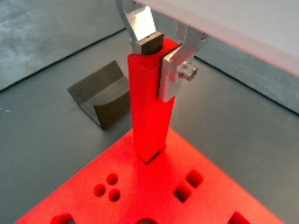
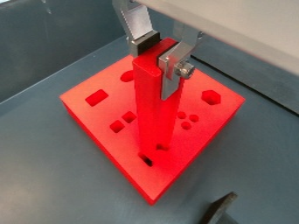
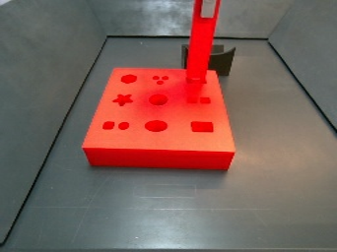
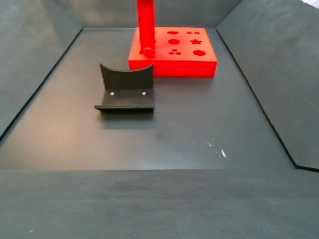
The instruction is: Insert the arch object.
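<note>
The gripper (image 1: 160, 54) hangs above the red board (image 2: 93, 107) and pinches the top end of the arch object (image 1: 151, 109) between its 2 flat silver fingers (image 1: 143, 28), one on each side of the bar; in both wrist views the dark pads press against its faces. In the side views most of the gripper is cut off by the frame, so only the bar shows in one and a bit of a silver finger beside its top in the other.

The arch object is a long, slim, bright red straight bar with a square section and flat, glossy faces. It stands upright below the gripper, and its lower end (image 2: 149, 159) meets the top of the board at a small dark cut-out close to one corner. How deep the end sits in that cut-out cannot be told. In a side view the bar (image 3: 200, 39) comes down at the far edge of the board, close to a small square hole; in another it (image 4: 145, 33) stands at the near corner of the board (image 4: 187, 51).

The board is a flat red slab with shaped holes: circles, a star, a hexagon, squares and a cluster of 3 small dots. The bar's end sits near the board's rim, with little board beyond it on that side.

The fixture (image 4: 125, 90), a dark L-shaped bracket, stands on the grey floor (image 4: 187, 131) just beside that corner of the board, apart from the bar. Dark walls (image 3: 59, 89) enclose the floor, and wide bare floor lies beyond the fixture.
</note>
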Motion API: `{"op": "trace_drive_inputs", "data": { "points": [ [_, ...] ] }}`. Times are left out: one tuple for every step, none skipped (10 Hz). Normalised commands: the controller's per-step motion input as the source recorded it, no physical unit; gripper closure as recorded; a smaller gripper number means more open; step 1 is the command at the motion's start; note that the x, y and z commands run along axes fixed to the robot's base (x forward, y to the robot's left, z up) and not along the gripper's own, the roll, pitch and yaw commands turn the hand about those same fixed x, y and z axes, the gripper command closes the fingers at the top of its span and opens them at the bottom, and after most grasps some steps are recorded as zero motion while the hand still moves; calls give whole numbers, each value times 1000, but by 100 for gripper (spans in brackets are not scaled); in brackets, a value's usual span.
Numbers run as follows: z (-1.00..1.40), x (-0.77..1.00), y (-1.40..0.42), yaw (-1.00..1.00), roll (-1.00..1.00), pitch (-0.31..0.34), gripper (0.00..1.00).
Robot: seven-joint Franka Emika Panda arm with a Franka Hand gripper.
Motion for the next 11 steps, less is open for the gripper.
{"op": "trace_drive_inputs", "data": {
  "points": [
    [-154,51,-100,-269,70,0,100],
    [-83,0,0,-191,77,0,100],
    [-160,0,31,-66,100,0,100],
    [-206,0,91,-51,100,0,100],
    [-220,0,54,-49,86,0,100],
    [-226,49,0,-23,53,0,100],
    [-243,123,0,0,24,-10,100],
    [-209,229,0,0,0,-14,100],
    [-197,263,0,0,0,-16,100],
    [-197,203,0,0,0,-13,100],
    [-194,63,0,0,0,-13,100]
  ]
}}
